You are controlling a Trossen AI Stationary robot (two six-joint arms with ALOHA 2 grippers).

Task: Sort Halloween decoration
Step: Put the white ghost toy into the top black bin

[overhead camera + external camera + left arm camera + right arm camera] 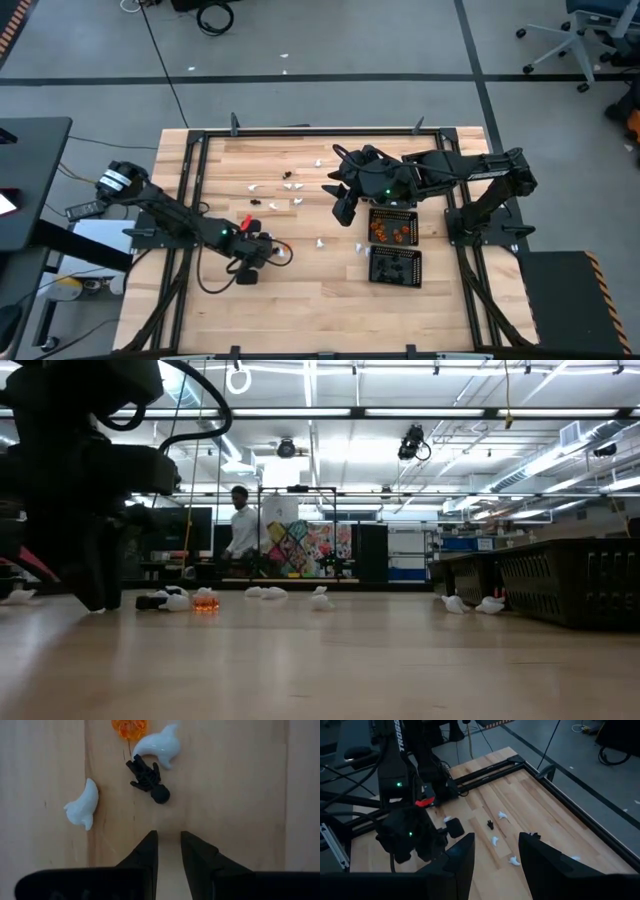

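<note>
Two arms | left hand (169, 851) low, nothing gripped | right hand (496, 851) raised

Bare wood (300, 310) (front strip) lies unobstructed.

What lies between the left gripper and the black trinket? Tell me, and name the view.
Nothing: in the left wrist view, only bare wood separates the left gripper from the black trinket. The two white trinkets lie off to the sides.

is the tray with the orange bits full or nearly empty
Partly filled. In the high view the tray holds a scatter of orange trinkets, with dark mesh bare between them. An exact count cannot be told.
</note>
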